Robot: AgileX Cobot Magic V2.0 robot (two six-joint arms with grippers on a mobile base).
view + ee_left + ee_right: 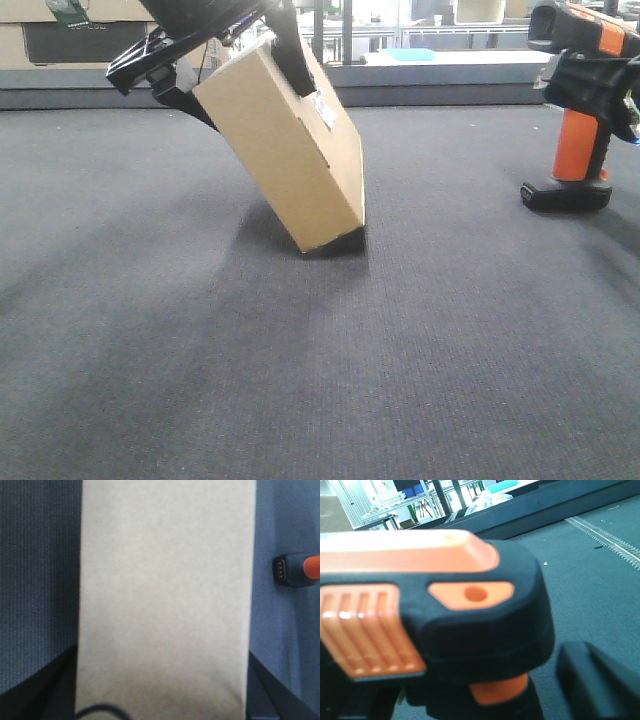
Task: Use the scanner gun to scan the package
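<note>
Jaws of the left gripper [252,92] closed on the package [285,160], one black finger [292,55] lying over the upper face, the other behind the back edge.
- Package: plain tan box, flaps shut, contents not visible. Held tilted, top leaning left. Only the low right corner meets the grey carpet [300,380]; dark shadow beneath it.
- White label [325,108] sits on the narrow upper face, which is turned up and right, toward the scanner side.
- Left wrist view: broad blank face of the box fills the middle, with a dark finger showing at each lower corner, on either side of it.

Right gripper [605,90] is wrapped about the scanner gun [575,145] just under its head. Whether those jaws are pinching it or only straddling it cannot be told; the right wrist view shows one finger close beside the stem.
- Scanner upright: black head with orange stripe, orange stem, flat black foot low on the carpet. Contact between foot and carpet uncertain.
- Scanner well apart from the box, to its right.

Background, far left: tan cartons [25,45] with a dark panel, closed.
</note>
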